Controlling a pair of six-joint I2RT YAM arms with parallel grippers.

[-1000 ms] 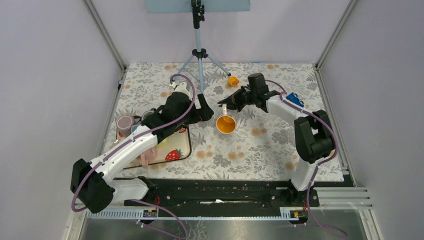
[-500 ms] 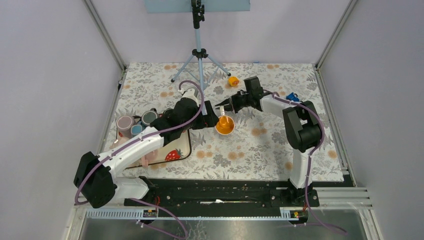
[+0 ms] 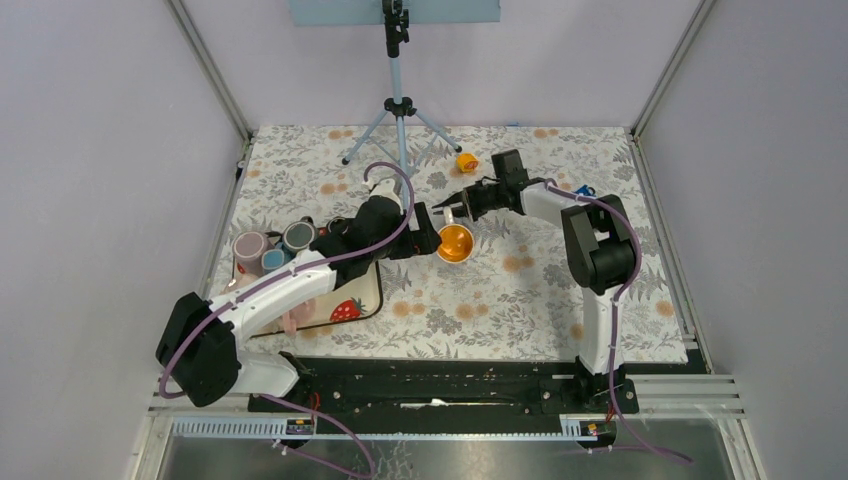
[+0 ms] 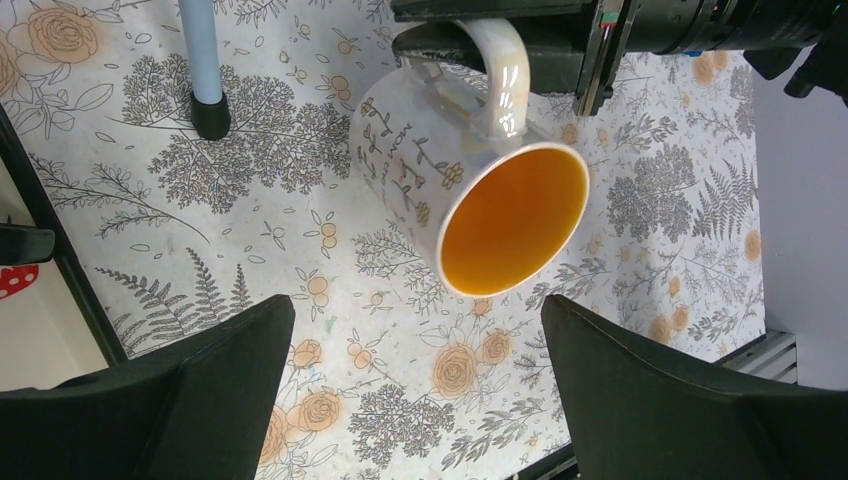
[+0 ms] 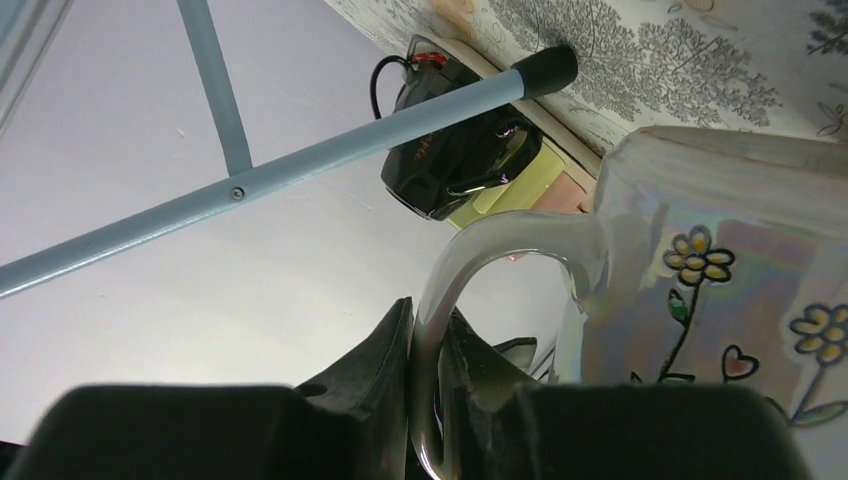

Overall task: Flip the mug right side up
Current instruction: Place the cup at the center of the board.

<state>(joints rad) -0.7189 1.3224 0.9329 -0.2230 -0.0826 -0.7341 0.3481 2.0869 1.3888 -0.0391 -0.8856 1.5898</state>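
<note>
Top external view: within the last second the left hand [image 3: 427, 228] has come forward from beside the tray [image 3: 372, 300] to just beside the mug [image 3: 455, 242], while the right arm has drawn in closer over it. The mug itself has barely shifted. It hangs tilted near the middle of the tabletop [image 3: 520, 290], orange mouth toward the near side. I cannot tell whether its lower wall touches the cloth. The right hand [image 5: 428, 340] is pinching the handle [image 5: 480, 250] edge-on. The left wrist view shows the left hand's fingers [image 4: 150, 400] spread wide, framing the rim without touching. The righting looks half done, and the left hand seems placed to steady the body while the base is brought down.
</note>
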